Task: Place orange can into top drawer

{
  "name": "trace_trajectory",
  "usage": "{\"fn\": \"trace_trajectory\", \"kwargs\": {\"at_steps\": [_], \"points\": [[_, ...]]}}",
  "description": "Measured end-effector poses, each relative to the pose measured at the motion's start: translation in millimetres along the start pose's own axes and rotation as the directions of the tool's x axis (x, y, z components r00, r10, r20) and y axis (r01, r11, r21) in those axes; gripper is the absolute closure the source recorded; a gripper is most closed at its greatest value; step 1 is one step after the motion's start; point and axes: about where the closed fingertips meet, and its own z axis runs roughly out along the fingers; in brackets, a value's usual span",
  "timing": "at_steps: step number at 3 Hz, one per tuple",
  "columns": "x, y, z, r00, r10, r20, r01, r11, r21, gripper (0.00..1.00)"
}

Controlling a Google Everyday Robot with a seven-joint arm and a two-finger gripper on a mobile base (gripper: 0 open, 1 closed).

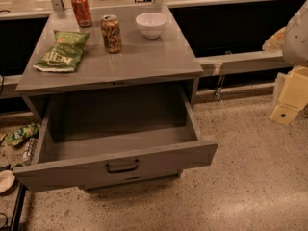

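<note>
The orange can (111,33), with a mottled tan-orange and brown label and a silver top, stands upright on the grey cabinet top (144,61), near the middle back. The top drawer (115,165) is pulled wide open below it and its inside is bare; its front panel has a dark pull handle (122,166). My gripper (288,100) shows at the far right edge as cream-coloured parts, well away from the can and well above drawer height. It holds nothing that I can see.
A plainer red-orange can (81,10) stands at the back left of the cabinet top. A white bowl (151,24) sits right of the orange can. A green chip bag (62,51) lies at the left. Litter (20,134) lies on the floor left of the drawer.
</note>
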Motion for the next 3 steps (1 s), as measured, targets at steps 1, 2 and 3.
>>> {"fn": "trace_trajectory", "kwargs": {"at_steps": [1,2,3], "points": [[0.0,0.0,0.0,1.000,0.000,0.000,0.000,1.0000,0.000,0.00],[-56.1,-13.7,25.1,0.980,0.044,0.196,-0.034,0.9981,-0.051,0.00],[-169.9,-43.1,64.2,0.837,0.134,0.531,-0.053,0.9851,-0.164,0.00]]}}
